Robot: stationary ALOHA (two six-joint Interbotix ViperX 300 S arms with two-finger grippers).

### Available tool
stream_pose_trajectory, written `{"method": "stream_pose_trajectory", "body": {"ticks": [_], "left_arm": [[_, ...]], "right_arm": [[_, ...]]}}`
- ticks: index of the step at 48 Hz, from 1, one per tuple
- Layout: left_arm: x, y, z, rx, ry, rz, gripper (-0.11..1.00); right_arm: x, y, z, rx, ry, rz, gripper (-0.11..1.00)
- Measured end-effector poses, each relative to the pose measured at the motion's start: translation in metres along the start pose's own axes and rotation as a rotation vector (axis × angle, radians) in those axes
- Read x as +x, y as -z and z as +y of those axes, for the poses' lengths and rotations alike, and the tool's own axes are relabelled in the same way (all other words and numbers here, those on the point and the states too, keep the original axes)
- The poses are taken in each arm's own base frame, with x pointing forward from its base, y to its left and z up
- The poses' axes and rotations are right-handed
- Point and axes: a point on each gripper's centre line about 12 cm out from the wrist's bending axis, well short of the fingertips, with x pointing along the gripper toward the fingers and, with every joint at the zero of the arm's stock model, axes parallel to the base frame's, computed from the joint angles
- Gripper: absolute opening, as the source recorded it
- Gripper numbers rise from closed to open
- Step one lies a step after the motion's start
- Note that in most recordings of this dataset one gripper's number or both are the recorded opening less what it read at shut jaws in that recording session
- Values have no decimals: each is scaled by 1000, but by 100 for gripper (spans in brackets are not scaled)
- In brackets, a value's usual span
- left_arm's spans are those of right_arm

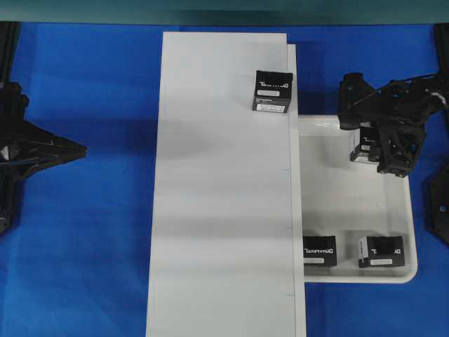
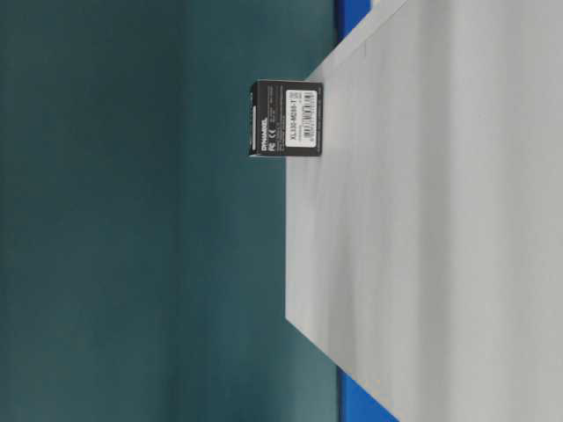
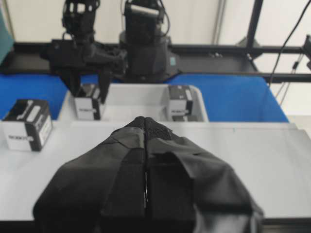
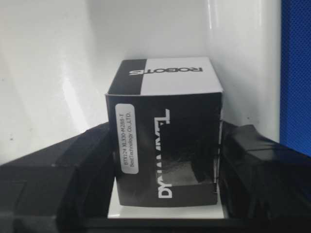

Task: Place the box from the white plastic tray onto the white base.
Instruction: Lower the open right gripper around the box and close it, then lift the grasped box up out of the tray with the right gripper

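Note:
The white base [image 1: 224, 182] runs down the middle. One black box [image 1: 272, 91] stands on its far right part and also shows in the table-level view [image 2: 286, 118]. The white plastic tray [image 1: 351, 203] lies to the right of the base. My right gripper [image 1: 379, 144] is over the tray's far end, shut on a box [image 1: 363, 145]; the wrist view shows this box [image 4: 165, 82] snug between the fingers [image 4: 243, 160], with tray floor right under it. My left gripper [image 1: 83, 149] is shut and empty, left of the base, above the blue cloth.
Two more boxes stand at the tray's near end, one [image 1: 319, 250] by the base edge and one [image 1: 381, 250] by the right rim. Blue cloth [image 1: 84, 246] covers the table. Black arm frames stand at both sides.

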Motion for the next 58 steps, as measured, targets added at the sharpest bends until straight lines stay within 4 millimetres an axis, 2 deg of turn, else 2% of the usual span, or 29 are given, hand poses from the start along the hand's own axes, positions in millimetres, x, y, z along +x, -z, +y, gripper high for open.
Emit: {"method": "stream_pose_trajectory", "body": {"ticks": [15, 23, 29, 41, 53, 58], "left_arm": [[0, -4, 0, -2, -2, -9, -7], [-1, -6, 0, 0, -2, -11, -7], [-1, -7, 0, -1, -2, -11, -7], [-1, -7, 0, 0, 1, -9, -7], [-1, -7, 0, -2, 1, -8, -7], [-1, -6, -1, 0, 3, -6, -7]], "right_arm": [[-1, 0, 1, 7, -2, 1, 59], [-12, 0, 3, 27, -16, 12, 59], [-37, -6, 6, 56, -27, 6, 59], [-107, -14, 14, 32, -31, -42, 59], [-155, -19, 24, 25, -50, -27, 59], [-168, -25, 30, 5, -55, -22, 59]]}}
